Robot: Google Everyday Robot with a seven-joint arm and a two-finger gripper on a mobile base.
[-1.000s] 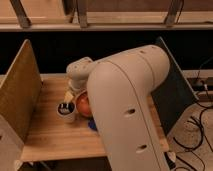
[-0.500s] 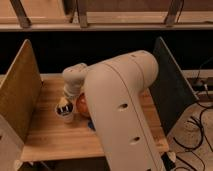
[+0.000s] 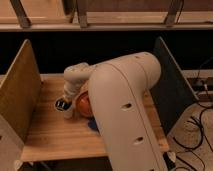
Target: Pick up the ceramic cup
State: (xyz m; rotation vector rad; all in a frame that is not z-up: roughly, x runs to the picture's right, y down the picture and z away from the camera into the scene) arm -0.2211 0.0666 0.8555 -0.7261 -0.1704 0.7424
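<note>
Camera view: gripper (image 3: 66, 99) at the end of the bulky white robot arm (image 3: 125, 110), directly above the small white-grey ceramic cup (image 3: 63, 106) | grip: cannot tell | cup on light wooden desk (image 3: 50, 135), just beside orange-red bowl (image 3: 83, 104).

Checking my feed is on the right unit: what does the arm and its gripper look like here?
The arm is smooth, rounded, off-white plastic, thick through its near segment, with small dark oval holes along the side. It narrows to a rounded pale wrist joint. The gripper at its tip, beside the ceramic cup, is mostly hidden. Black cables show at the right.
</note>
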